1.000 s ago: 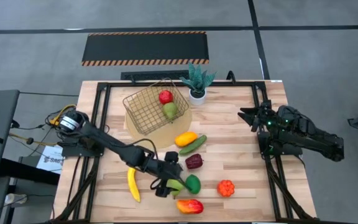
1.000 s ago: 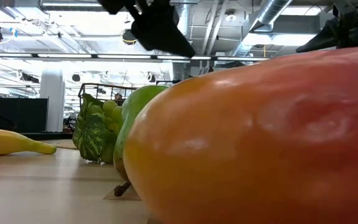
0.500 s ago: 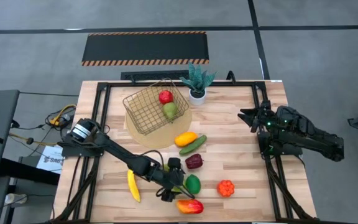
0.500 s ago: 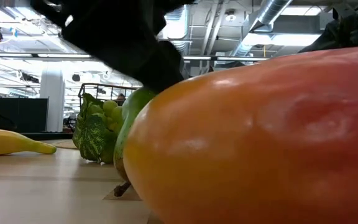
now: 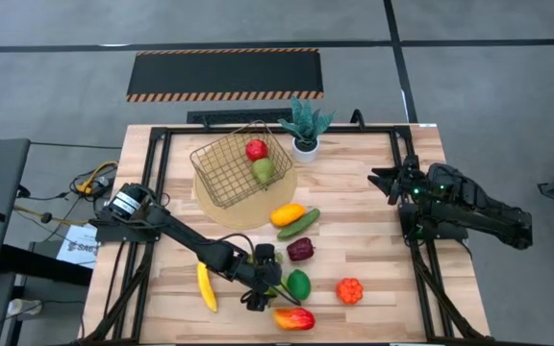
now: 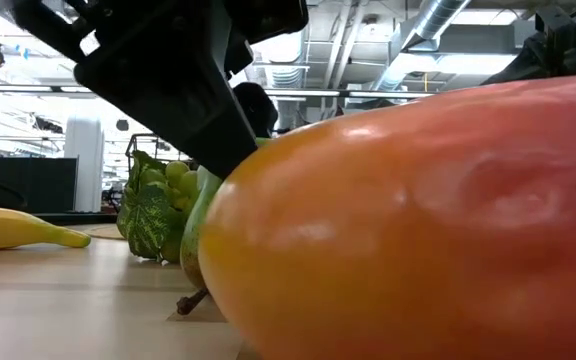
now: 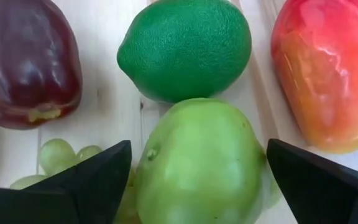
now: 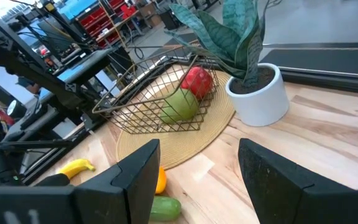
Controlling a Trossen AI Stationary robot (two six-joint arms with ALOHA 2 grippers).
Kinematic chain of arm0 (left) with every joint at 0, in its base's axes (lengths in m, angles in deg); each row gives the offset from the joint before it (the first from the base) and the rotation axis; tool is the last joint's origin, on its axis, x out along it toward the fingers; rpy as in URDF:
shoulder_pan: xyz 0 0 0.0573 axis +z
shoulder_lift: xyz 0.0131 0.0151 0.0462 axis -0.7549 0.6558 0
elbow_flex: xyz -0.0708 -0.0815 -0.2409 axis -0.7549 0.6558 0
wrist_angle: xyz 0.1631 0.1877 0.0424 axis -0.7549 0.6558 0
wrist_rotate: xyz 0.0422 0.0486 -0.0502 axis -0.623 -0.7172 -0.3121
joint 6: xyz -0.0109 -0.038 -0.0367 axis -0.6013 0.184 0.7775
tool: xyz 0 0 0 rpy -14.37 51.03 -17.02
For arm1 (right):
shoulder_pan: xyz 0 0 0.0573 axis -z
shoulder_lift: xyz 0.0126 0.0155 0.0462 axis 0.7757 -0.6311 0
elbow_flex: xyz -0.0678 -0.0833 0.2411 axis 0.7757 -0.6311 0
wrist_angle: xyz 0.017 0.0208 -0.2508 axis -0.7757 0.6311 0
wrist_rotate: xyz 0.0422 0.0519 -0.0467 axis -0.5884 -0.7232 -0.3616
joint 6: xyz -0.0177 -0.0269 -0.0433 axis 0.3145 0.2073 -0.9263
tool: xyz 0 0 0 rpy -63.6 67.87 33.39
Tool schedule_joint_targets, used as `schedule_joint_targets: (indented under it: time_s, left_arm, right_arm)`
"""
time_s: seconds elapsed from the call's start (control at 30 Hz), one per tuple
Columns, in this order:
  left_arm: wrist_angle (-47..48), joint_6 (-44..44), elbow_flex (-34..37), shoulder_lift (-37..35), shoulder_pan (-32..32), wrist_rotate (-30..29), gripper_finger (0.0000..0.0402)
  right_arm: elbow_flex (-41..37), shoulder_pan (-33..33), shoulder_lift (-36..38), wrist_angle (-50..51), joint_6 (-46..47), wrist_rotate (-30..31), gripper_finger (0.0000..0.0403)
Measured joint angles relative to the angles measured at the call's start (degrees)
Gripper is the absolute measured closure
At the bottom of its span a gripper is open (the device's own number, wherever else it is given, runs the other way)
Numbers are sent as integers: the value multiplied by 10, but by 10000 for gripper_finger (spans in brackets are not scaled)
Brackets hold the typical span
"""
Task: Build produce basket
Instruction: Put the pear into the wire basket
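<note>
My left gripper (image 5: 265, 287) is open, low over the table's near middle. Its fingers stand on either side of a green pear (image 7: 201, 165), which lies on the table beside green grapes (image 7: 59, 154). Around it lie a green lime (image 7: 185, 46), a purple pepper (image 7: 27, 62) and a red-orange mango (image 7: 325, 68). The gold wire basket (image 5: 229, 168) stands on a round tan mat at the far middle and holds a red apple (image 5: 256, 149) and another green pear (image 5: 264, 170). My right gripper (image 5: 385, 180) waits open at the table's right. My left gripper comes at the green pear from above, slanting, with one finger (image 7: 98, 174) on the grape side and the other finger (image 7: 309, 180) on the mango side. I cannot tell whether either finger touches the pear (image 7: 148, 155), which lies on the table.
A banana (image 5: 205, 285) lies left of my left gripper. An orange piece (image 5: 350, 290), a cucumber (image 5: 299, 224) and a yellow-orange fruit (image 5: 288, 213) lie on the boards. A potted plant (image 5: 306, 125) stands right of the basket. The mango (image 6: 418, 220) fills the low view.
My left gripper has come down and a little toward the table's near edge, over the green pear and the grapes. In the low view it has dropped from the top of the picture to just beside the pear and the mango.
</note>
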Motion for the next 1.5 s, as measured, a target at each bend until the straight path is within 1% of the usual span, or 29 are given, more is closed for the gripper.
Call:
schedule_joint_targets:
  time_s: [0.17, 0.3, 0.43, 0.63, 0.73, 0.9, 1.0, 1.07, 1.17, 1.23, 1.3, 1.37, 1.43, 1.5]
  left_arm:
    - [-1, 40, 0, 0, 3, 14, 88]
    - [4, 43, 0, -4, 5, 14, 121]
    - [35, 42, 0, -23, 12, 15, 145]
    - [119, 41, 0, -81, 32, 13, 152]
    - [137, 41, 0, -121, 55, 10, 152]
    - [159, 33, 0, -187, 99, -24, 153]
    - [179, 55, 0, -224, 131, -67, 153]
    - [199, 91, 0, -246, 157, -109, 154]
    - [230, 180, 0, -275, 200, -172, 154]
    - [244, 225, 0, -287, 230, -197, 154]
    - [261, 292, 0, -295, 260, -215, 154]
    - [277, 393, 0, -298, 289, -218, 154]
    - [307, 515, 0, -299, 317, -200, 154]
    - [329, 597, 0, -298, 340, -178, 154]
  right_arm:
    - [0, 0, 0, 0, 0, 0, 163]
    - [0, 0, 0, 0, 0, 1, 163]
    - [0, 0, 0, 0, 0, 2, 163]
    - [0, 0, 0, 0, 0, 2, 163]
    - [0, 0, 0, 0, 0, 2, 163]
    - [0, 0, 0, 0, -1, 3, 163]
    - [0, 0, 0, -1, 0, 3, 163]
    - [0, 0, 0, -2, 0, 3, 163]
    - [0, 0, 0, -3, 3, 4, 163]
    - [0, 0, 0, -2, 4, 6, 163]
    - [0, 0, 0, -3, 5, 10, 163]
    - [0, 0, 0, -3, 5, 15, 163]
    - [0, 0, 0, -5, 9, 20, 163]
    - [0, 1, 0, -5, 11, 23, 163]
